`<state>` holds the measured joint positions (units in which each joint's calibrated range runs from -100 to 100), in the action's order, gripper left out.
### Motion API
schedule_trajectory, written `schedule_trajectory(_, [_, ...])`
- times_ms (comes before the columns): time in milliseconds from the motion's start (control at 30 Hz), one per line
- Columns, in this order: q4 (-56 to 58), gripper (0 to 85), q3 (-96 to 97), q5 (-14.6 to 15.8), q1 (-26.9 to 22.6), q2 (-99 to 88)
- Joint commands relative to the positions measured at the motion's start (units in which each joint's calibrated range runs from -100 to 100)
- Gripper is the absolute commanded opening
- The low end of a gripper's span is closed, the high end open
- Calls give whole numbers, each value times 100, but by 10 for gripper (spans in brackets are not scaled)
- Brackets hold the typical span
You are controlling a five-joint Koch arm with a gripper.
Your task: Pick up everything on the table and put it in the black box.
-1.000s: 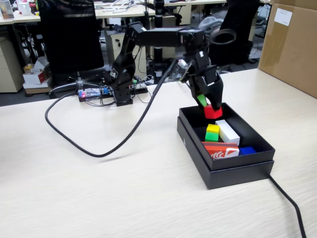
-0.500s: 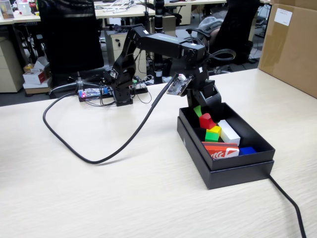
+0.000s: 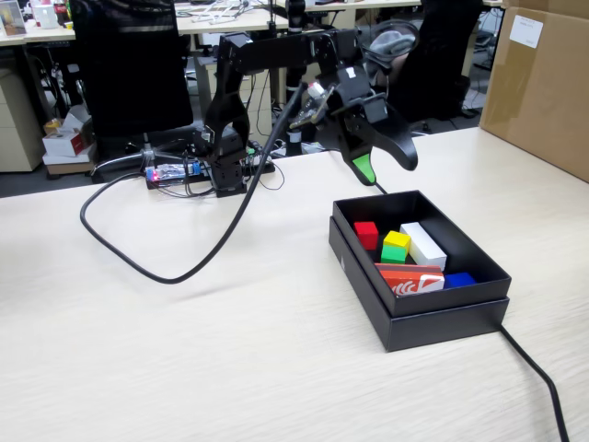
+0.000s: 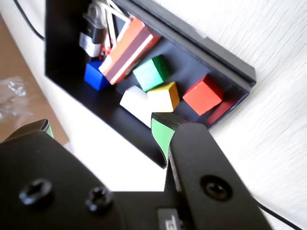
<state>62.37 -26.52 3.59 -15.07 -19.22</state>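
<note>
Matte black box [image 3: 442,313] with double rim, glossy red cube [image 3: 366,235], yellow cube [image 3: 398,241], green cube [image 4: 151,73] inside, empty gripper [image 3: 386,168] spread wide above.

Office: rows of desks [image 3: 230,18], black swivel chairs [image 3: 129,74], pedestal drawers [image 3: 18,115] behind

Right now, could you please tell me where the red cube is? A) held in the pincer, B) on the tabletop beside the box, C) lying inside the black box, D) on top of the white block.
C: the red cube lies on the floor of the black box, while the pincer hangs open and empty above it.
</note>
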Motion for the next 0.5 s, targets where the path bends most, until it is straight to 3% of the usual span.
schedule_trajectory(0, [100,440,-440,-112,122,-757])
schedule_trajectory(467, [-21,495,1881,-400,1343,-2788])
